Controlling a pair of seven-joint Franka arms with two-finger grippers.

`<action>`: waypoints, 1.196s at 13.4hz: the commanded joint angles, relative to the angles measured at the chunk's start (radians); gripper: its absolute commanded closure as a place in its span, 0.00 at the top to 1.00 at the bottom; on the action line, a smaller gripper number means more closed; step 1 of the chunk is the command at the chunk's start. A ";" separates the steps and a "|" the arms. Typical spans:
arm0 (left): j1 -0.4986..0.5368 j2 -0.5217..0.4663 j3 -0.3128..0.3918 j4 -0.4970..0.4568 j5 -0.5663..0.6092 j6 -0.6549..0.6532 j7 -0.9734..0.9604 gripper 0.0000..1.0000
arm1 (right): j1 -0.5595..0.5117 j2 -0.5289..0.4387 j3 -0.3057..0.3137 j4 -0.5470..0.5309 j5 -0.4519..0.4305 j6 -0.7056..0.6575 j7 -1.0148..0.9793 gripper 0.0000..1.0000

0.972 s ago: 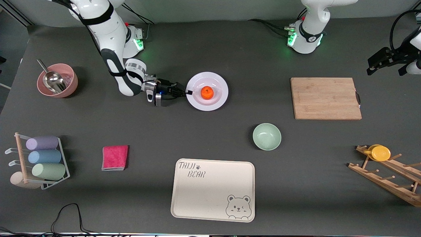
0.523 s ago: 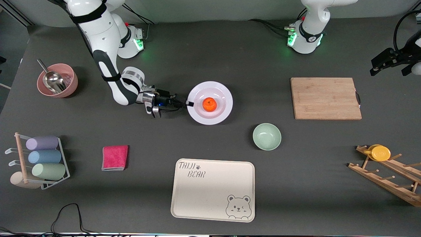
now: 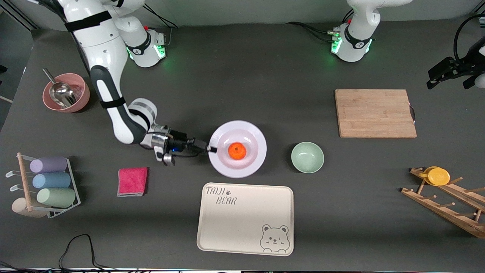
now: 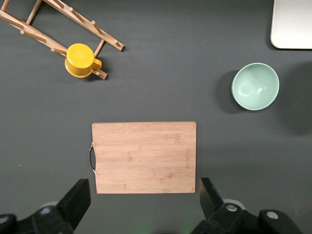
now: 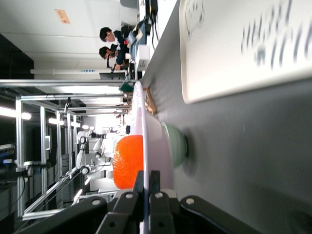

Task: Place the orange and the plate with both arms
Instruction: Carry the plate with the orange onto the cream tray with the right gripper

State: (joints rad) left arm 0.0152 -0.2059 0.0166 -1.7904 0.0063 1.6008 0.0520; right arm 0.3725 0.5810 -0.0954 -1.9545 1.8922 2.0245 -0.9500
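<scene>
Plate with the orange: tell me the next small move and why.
Probably carry the plate nearer the front camera, over the cream tray. The right gripper is shut on its rim, the orange sits centered on it, and the tray lies just ahead.

Glossy plate (image 3: 250,167), dimpled orange (image 3: 237,151), matt tabletop (image 3: 235,76), wood board (image 3: 375,113)

Even overhead light, soft shadows; right wrist view's tray (image 5: 243,48) lettering blurred.
</scene>
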 commanded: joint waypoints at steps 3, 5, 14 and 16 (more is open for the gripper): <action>0.019 0.029 -0.003 0.023 -0.011 -0.001 0.011 1.00 | -0.027 0.247 -0.047 0.441 -0.104 0.008 0.222 0.00; 0.019 0.036 -0.003 0.023 -0.011 -0.001 0.011 1.00 | -0.030 0.383 -0.064 0.633 -0.105 0.034 0.295 0.00; 0.019 0.039 -0.004 0.025 -0.011 -0.004 0.011 1.00 | -0.044 0.726 -0.058 1.108 -0.127 0.166 0.468 0.00; 0.019 0.039 -0.004 0.025 -0.011 -0.004 0.011 1.00 | -0.035 0.735 -0.046 1.108 -0.127 0.203 0.455 0.00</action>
State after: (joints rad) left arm 0.0251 -0.1755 0.0169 -1.7853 0.0062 1.6015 0.0521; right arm 0.3384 1.2727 -0.1594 -0.9277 1.7880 2.1895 -0.5226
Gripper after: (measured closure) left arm 0.000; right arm 0.943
